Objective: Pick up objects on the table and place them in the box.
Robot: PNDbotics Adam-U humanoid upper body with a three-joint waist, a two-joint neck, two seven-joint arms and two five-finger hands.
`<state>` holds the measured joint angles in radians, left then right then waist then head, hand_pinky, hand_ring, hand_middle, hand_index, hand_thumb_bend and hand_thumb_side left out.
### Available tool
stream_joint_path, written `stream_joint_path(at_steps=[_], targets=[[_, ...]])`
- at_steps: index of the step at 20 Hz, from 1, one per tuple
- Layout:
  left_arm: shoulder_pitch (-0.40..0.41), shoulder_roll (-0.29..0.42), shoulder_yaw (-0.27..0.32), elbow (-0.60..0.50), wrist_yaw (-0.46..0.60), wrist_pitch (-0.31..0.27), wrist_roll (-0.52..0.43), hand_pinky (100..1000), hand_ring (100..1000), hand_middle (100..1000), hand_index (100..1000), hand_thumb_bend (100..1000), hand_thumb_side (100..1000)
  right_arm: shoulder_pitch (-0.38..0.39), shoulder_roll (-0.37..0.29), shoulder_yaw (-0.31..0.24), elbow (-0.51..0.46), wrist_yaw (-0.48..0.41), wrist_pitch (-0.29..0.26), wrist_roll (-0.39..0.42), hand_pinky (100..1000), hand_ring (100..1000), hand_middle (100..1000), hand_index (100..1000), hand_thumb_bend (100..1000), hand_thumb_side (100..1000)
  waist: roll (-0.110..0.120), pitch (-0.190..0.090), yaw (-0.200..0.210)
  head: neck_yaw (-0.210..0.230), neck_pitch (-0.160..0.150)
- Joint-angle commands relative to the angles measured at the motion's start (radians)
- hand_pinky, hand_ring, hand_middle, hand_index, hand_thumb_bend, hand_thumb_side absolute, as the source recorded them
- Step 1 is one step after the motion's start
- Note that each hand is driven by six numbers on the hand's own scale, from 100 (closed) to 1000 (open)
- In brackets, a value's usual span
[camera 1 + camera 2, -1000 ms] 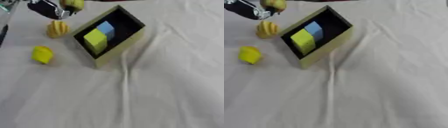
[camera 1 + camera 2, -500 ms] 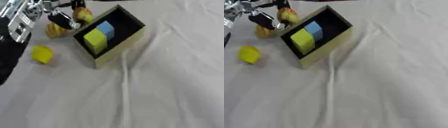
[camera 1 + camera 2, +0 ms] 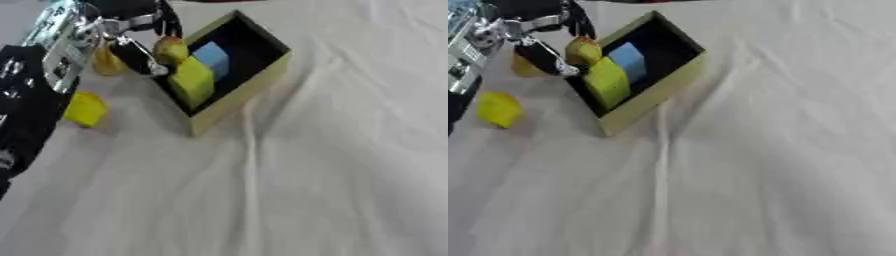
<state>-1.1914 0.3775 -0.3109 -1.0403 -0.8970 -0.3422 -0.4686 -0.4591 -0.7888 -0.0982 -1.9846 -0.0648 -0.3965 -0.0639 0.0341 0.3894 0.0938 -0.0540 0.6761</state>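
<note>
Inspector: The table (image 3: 332, 190), under wrinkled white cloth, fills the frame. Your box (image 3: 249, 82) sits upper centre, a yellow block (image 3: 194, 82) and blue block (image 3: 213, 57) inside. Your left hand (image 3: 131, 37), upper left, has its fingers closed on a yellow-orange piece (image 3: 171, 49) at the box's left rim.

Operator: Risks?

Inspector: Release early and it likely drops outside. Two yellow items (image 3: 85, 107) wait left; your right hand is out of sight.
</note>
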Motion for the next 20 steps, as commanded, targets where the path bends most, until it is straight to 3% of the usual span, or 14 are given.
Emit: stream_joint_path(at_steps=[1,7,11,14,20], targets=[[-0.026,0.017,0.01,-0.014,-0.018,-0.007,0.007,786,746,735,905,629,393,-0.011,-0.023,-0.008,-0.015,-0.005,0.001,0.002,849,784,606,736,100,463,-0.002,-0.022,0.001,0.002,-0.005],[-0.022,0.031,0.024,-0.062,-0.034,0.002,0.037,823,788,788,927,702,402,-0.007,-0.026,-0.007,-0.015,-0.004,0.002,0.004,849,784,607,736,100,462,-0.002,-0.025,0.008,0.002,-0.002],[-0.02,0.039,0.029,-0.084,-0.017,0.002,0.032,814,779,776,923,697,402,-0.006,-0.027,-0.006,-0.015,-0.005,0.002,0.002,849,785,607,737,100,462,-0.002,-0.029,0.013,0.002,0.0],[-0.016,0.052,0.034,-0.118,0.006,-0.001,0.031,805,769,760,911,639,388,-0.005,-0.029,-0.006,-0.015,-0.004,0.002,0.002,848,785,608,737,100,461,-0.003,-0.031,0.015,0.001,0.0],[-0.008,0.142,0.049,-0.219,0.057,0.02,-0.009,808,774,756,899,616,362,0.002,-0.04,-0.008,-0.015,0.002,0.006,-0.007,848,785,608,737,100,459,0.003,-0.034,0.03,-0.007,0.009]])
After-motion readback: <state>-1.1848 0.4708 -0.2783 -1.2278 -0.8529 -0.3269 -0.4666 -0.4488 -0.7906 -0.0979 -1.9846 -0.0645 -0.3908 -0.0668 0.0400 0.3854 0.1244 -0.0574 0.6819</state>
